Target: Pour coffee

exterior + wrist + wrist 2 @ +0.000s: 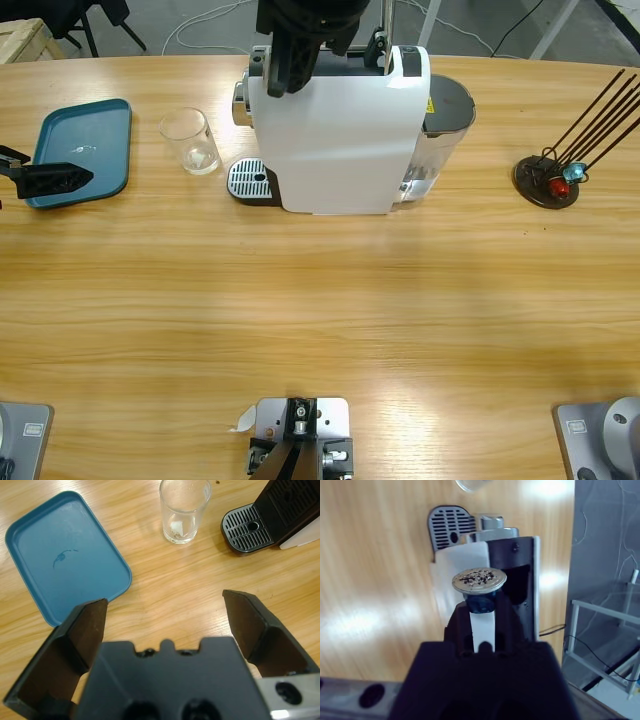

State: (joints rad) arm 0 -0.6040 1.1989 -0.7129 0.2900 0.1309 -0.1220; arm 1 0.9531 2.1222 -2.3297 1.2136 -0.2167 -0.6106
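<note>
Right wrist view: the right gripper [481,605], jaws closed on a blue coffee capsule with a pierced foil lid [479,581], hangs above the white capsule coffee machine [335,130] at the wooden table's [320,330] far edge. A slack grip could drop the capsule. The left gripper [165,617] gapes wide, empty, near the teal plastic tray [60,560]. The small clear glass tumbler [190,140], seemingly empty of coffee, stands beside the machine's grey drip grate [250,180].
</note>
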